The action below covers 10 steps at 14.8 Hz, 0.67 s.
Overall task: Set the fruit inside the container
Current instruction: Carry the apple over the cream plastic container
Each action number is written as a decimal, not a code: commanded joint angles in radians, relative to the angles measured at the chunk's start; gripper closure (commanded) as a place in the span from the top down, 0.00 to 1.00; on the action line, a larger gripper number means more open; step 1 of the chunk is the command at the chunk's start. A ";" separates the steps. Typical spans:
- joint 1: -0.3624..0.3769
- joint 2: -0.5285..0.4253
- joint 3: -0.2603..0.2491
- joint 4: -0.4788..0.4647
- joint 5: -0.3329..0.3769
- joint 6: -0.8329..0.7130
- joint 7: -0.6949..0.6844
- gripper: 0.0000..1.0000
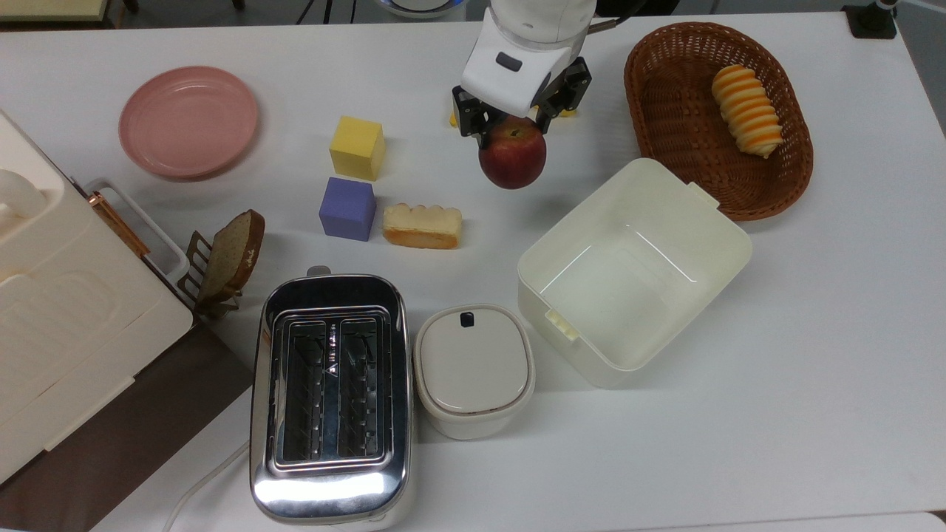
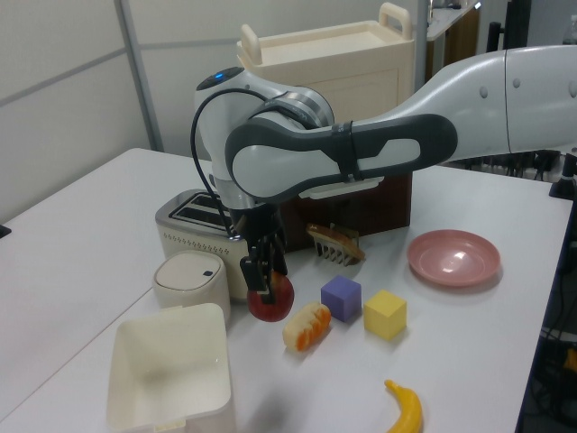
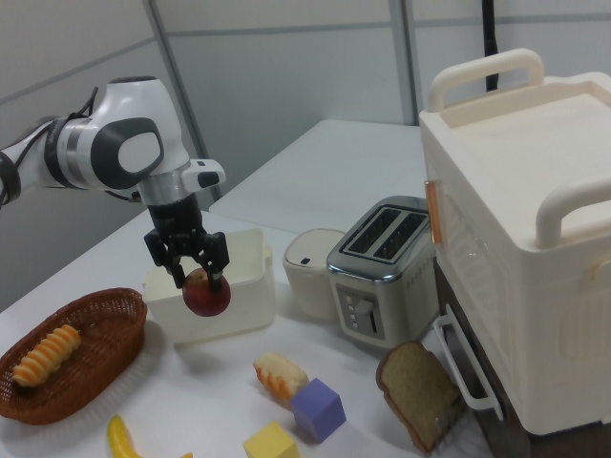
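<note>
One red fruit [image 1: 513, 157]. One cream-white container [image 1: 634, 272]. One brown wicker basket [image 1: 715, 118], with one striped yellow-and-orange bread roll [image 1: 746, 110] in it. One pink plate [image 1: 188, 121]. Two cubes: one yellow cube [image 1: 357, 147] and one purple cube [image 1: 346, 208]. One piece of cake [image 1: 422, 225]. One slice of brown bread [image 1: 233, 253]. One toaster [image 1: 330, 399] with two slots. One white lidded pot [image 1: 474, 370]. One banana [image 2: 407, 408]. One large cream case [image 3: 530, 219] with two handles.

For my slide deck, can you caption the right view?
Robot claw holds a round red fruit aloft beside the empty cream-white plastic tub.
</note>
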 commanded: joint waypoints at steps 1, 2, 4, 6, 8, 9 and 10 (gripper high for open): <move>0.016 -0.004 0.004 0.011 0.017 0.058 0.118 0.65; 0.028 0.002 0.007 0.011 0.016 0.107 0.169 0.65; 0.072 0.039 0.006 0.013 0.005 0.216 0.279 0.66; 0.098 0.065 0.006 0.016 -0.018 0.314 0.331 0.66; 0.132 0.086 0.006 0.017 -0.038 0.369 0.391 0.67; 0.134 0.091 0.006 0.017 -0.038 0.389 0.413 0.69; 0.135 0.101 0.007 0.016 -0.038 0.408 0.427 0.74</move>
